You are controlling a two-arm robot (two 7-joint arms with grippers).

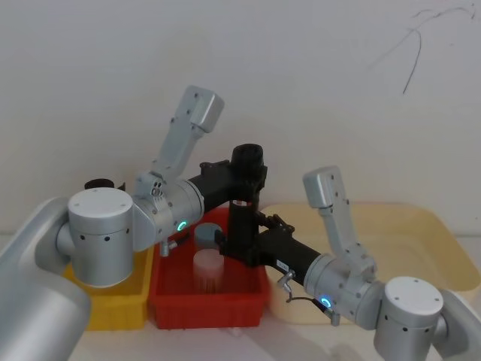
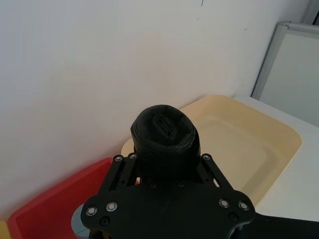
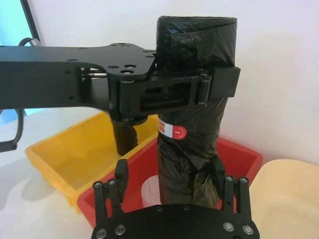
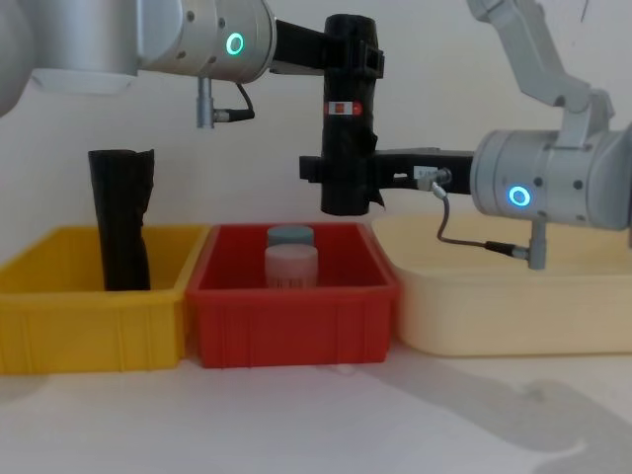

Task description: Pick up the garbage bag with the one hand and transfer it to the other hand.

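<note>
While the left gripper (image 4: 352, 57), the black long-fingered one on the silver-grey arm with the green-teal ring, reaches in from the left, its fingers are pinched on the upper part of the garbage bag (image 4: 346, 133), a tall black cylindrical roll of plastic with a narrow red-and-white label band just under that grip. The roll hangs upright in the air above the red plastic crate (image 4: 296, 321), clear of its rim and of the frosted round jar (image 4: 291, 267) and grey round container (image 4: 289, 236) standing inside. The right gripper (image 4: 343, 178), also black, on the blue-ringed arm, comes in from the right at the roll's lower part. Its fingers (image 3: 122, 175) are spread to either side of the roll, one close against the plastic, the other with a gap. A ragged-topped black roll (image 4: 120, 222) stands in the yellow plastic crate (image 4: 89, 321) to the left, and a shallow cream tray (image 4: 513, 316) lies to the right.
</note>
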